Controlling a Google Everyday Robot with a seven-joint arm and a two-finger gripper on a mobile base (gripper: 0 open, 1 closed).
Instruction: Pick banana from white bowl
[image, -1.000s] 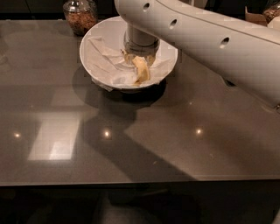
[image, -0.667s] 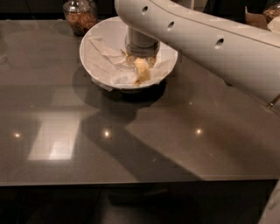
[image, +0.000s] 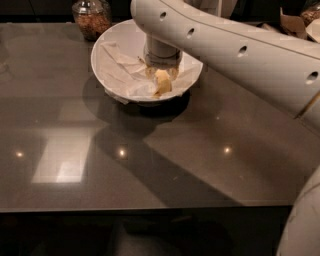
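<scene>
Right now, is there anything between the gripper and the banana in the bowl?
Nothing visible stands between them. The gripper is low inside the white bowl, right at the banana. Crumpled paper lies only around and under it.

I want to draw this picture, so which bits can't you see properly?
- Banana: mostly hidden in the camera view. The gripper, down inside the bowl, covers its top.
- Bowl: the far rim is behind the arm.
- Jar: the top is cut off by the upper edge.
- Arm: it runs off the right edge.
</scene>
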